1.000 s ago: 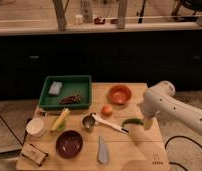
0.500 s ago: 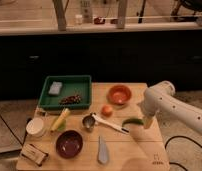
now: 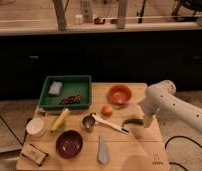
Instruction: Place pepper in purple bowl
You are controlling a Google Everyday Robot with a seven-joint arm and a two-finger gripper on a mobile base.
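The green pepper [image 3: 131, 121] lies on the wooden table [image 3: 139, 150], right of centre. My gripper [image 3: 145, 122] hangs from the white arm [image 3: 161, 100] that comes in from the right. It is near the pepper's right end, and I cannot tell if it touches it. The purple bowl [image 3: 69, 144] stands empty at the front left of the table, well away from the pepper and the gripper.
An orange bowl [image 3: 119, 94] and a round orange fruit [image 3: 107, 110] sit behind the pepper. A metal cup [image 3: 88, 121] and a white utensil [image 3: 111, 124] lie between the pepper and the purple bowl. A corn cob [image 3: 60, 119], green tray [image 3: 79, 80], white cup [image 3: 35, 127] and grey spatula [image 3: 103, 149] are nearby.
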